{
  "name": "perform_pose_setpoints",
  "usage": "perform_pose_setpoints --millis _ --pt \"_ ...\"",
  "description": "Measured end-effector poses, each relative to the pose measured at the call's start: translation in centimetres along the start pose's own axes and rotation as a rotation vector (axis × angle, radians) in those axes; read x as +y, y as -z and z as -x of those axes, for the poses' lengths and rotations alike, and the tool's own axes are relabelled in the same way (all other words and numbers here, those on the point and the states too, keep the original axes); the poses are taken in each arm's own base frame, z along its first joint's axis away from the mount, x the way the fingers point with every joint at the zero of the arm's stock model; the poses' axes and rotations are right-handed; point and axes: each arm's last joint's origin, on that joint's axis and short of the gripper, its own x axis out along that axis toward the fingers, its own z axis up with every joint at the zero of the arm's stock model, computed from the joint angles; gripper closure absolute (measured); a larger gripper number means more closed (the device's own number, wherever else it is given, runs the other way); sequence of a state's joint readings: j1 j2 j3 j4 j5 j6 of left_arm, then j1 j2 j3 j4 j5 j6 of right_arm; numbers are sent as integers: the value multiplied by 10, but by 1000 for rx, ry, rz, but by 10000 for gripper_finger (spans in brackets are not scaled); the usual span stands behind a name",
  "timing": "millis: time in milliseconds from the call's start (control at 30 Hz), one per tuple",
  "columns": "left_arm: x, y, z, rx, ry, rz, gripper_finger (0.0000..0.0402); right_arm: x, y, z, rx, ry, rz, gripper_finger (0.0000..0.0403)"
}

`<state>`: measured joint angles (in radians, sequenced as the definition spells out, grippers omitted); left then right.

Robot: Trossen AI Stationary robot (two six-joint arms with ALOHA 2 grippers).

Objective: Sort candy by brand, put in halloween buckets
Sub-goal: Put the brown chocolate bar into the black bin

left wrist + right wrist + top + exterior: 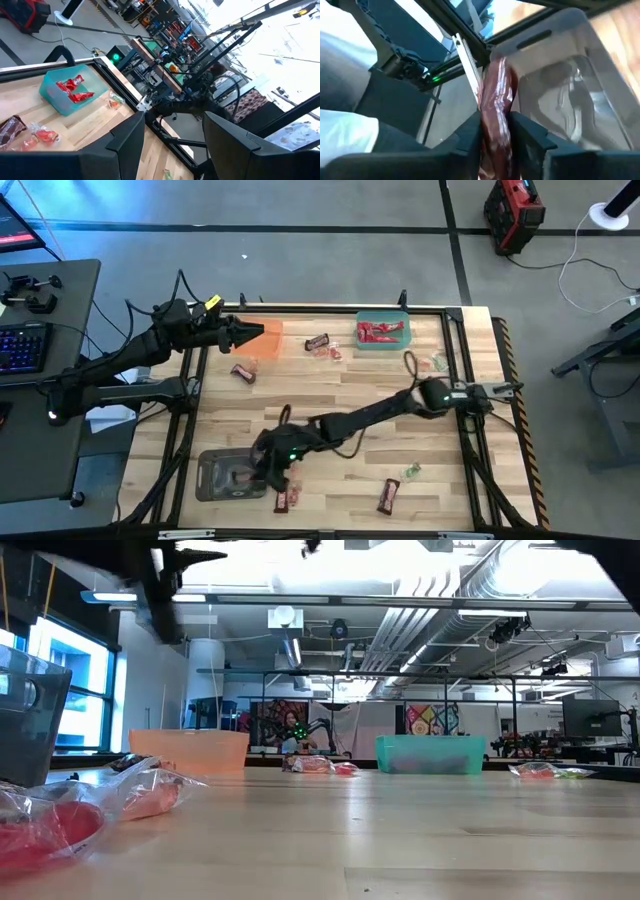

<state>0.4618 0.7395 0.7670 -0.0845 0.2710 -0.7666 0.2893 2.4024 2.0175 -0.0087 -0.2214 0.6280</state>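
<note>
Wood table: brown bar between right jaws.

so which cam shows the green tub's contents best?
High view: looks straight down into the green tub, red candy visible. Left wrist shows them too, obliquely. Low view shows only the tub's side wall. Right wrist: not visible.

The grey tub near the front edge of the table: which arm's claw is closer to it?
Right. The right gripper hangs at the grey tub's edge holding a brown bar; the left gripper hovers by the orange tub.
</note>
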Motion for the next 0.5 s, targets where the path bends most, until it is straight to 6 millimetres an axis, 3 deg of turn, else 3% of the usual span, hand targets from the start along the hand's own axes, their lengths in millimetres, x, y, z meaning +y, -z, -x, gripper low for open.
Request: perform_pose_setpoints --millis 133,233,367,500 --pt "0 0 0 0 0 25 213 -10 -1 -22 1 5 11 277" --pt "0 0 0 0 0 36 213 -16 -3 -28 43 35 -3 246" --pt "0 0 0 0 0 44 213 -9 -15 -19 89 82 88 200" --pt "0 0 0 -1 -1 44 213 -1 -26 2 131 116 134 171"
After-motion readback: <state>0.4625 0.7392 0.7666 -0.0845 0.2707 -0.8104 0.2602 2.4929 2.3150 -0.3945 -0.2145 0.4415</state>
